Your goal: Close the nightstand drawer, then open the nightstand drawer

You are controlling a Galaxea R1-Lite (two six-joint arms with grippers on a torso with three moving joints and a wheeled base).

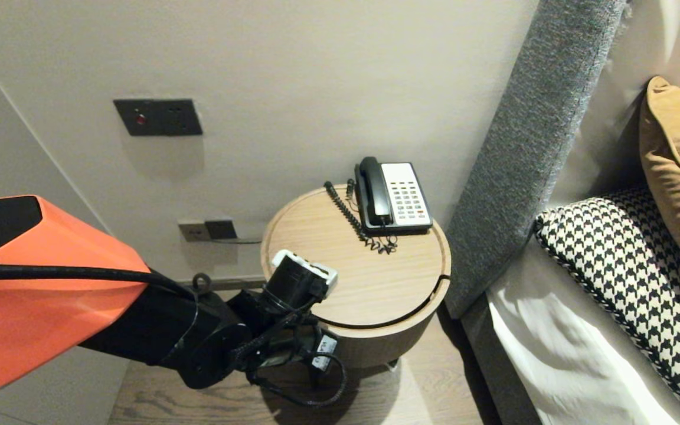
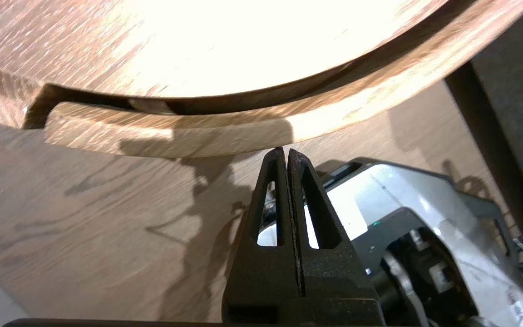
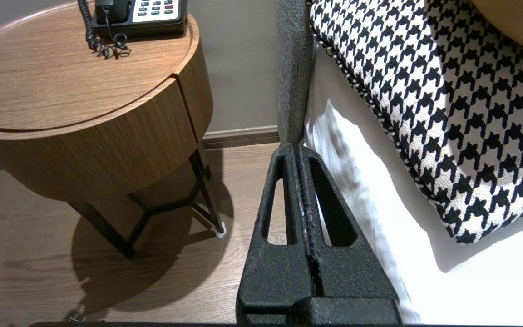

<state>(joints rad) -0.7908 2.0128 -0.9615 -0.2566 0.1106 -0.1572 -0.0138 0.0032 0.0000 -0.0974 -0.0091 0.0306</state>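
Bed (image 1: pixel 552 354) is standing on our right, table (image 1: pixel 375 283) beside it carrying a phone (image 1: pixel 396 198). We are holding our left gripper (image 2: pixel 287 152), fingers together, near the table's curved front; right gripper (image 3: pixel 298 150), fingers together, is hanging by the bed.

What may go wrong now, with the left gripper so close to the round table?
The shut left gripper points at the curved front panel of the bedside table; its tips might scrape the wood. A hard push might shake the table and shift the telephone near its far rim.
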